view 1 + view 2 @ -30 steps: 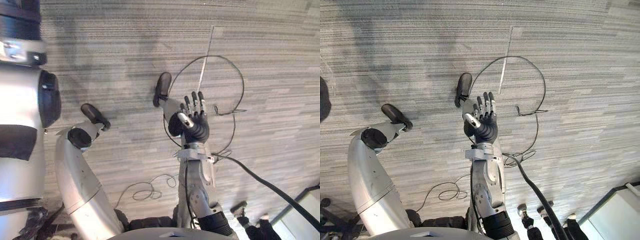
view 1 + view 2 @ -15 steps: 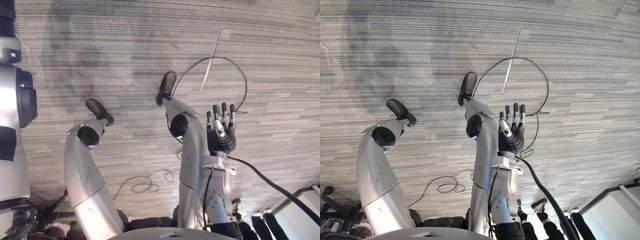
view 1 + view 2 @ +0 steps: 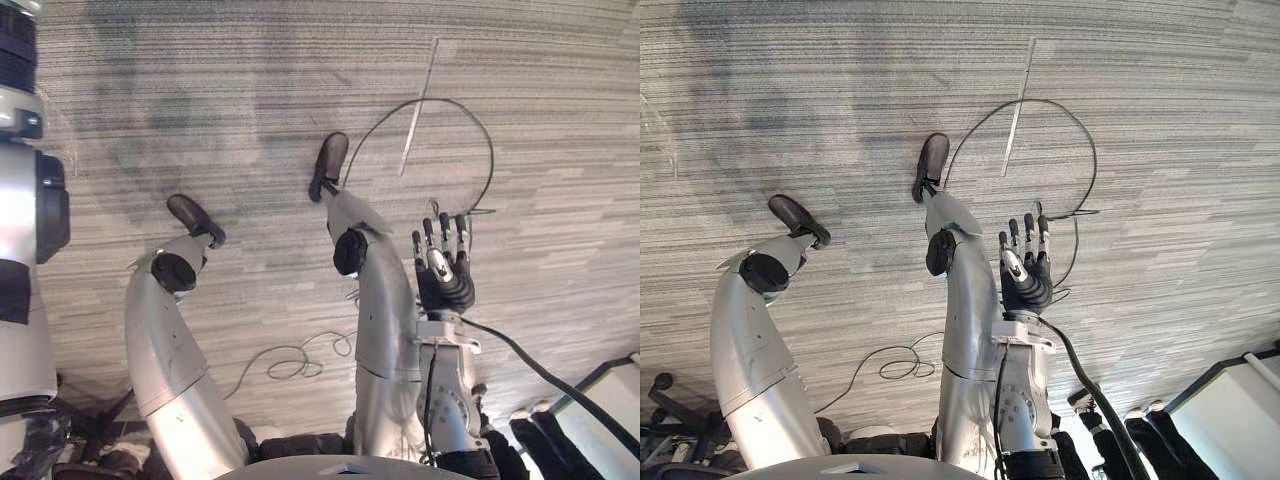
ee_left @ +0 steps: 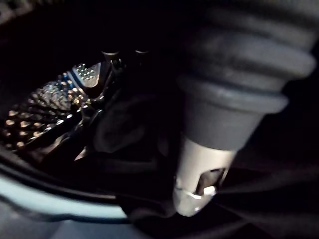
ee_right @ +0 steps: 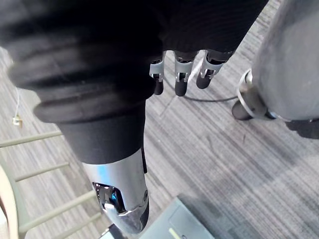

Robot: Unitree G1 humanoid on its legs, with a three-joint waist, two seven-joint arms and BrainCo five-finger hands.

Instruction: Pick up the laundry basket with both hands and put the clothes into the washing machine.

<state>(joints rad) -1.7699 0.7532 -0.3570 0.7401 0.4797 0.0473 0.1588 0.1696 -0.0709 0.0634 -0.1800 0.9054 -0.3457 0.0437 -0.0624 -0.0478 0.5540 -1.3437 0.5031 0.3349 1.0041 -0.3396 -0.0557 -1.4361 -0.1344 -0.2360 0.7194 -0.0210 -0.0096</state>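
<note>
My left hand (image 4: 199, 167) is inside the washing machine's drum, whose perforated metal wall (image 4: 45, 107) glints in the dark. A dark piece of clothing (image 4: 124, 132) lies in the drum just past the hand. The machine's pale door rim (image 4: 55, 204) runs under the hand. My right hand (image 3: 443, 272) hangs over the carpet at the right with its fingers (image 5: 179, 74) straight and apart, holding nothing. I see no laundry basket.
Grey striped carpet (image 3: 250, 90) covers the floor, with a pale strip of tape (image 3: 418, 110) on it. A grey-white box (image 3: 605, 405) stands at the lower right corner. A chair's wheeled base (image 3: 665, 400) shows at the lower left, and pale slats (image 5: 40, 164) show near my right hand.
The head camera has shifted. My open right hand has moved from in front of the leg to its right side, a little lower.
</note>
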